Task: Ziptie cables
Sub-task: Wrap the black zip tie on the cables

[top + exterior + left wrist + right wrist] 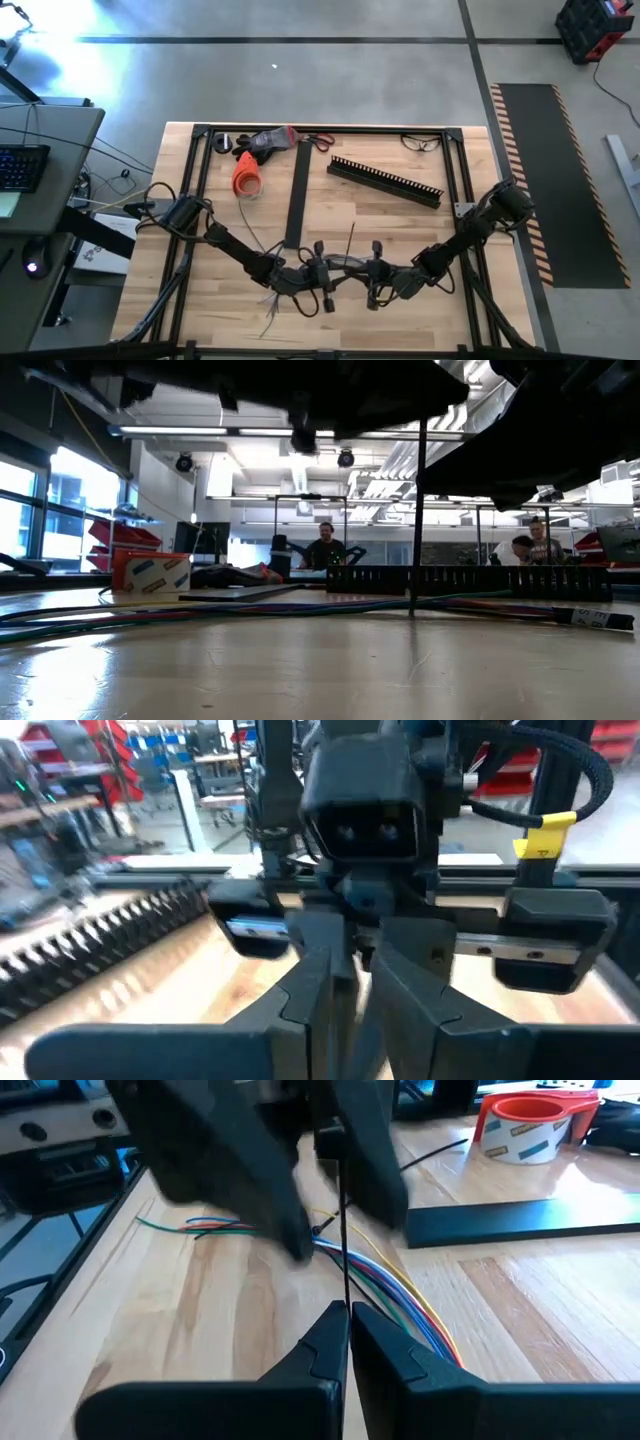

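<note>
Pinching a thin black zip tie (343,1230) between its pressed-together fingers, the right gripper (348,1320) hovers over the cables (385,1285), which fan across the near middle of the wooden table (560,1290). Facing it from just beyond, the left gripper (320,1190) hangs over the same bunch; its fingers are slightly open. Farther back lies the flat black strip (296,195), then the slotted channel (385,181), and the orange tape dispenser (246,173) near the far edge.
</note>
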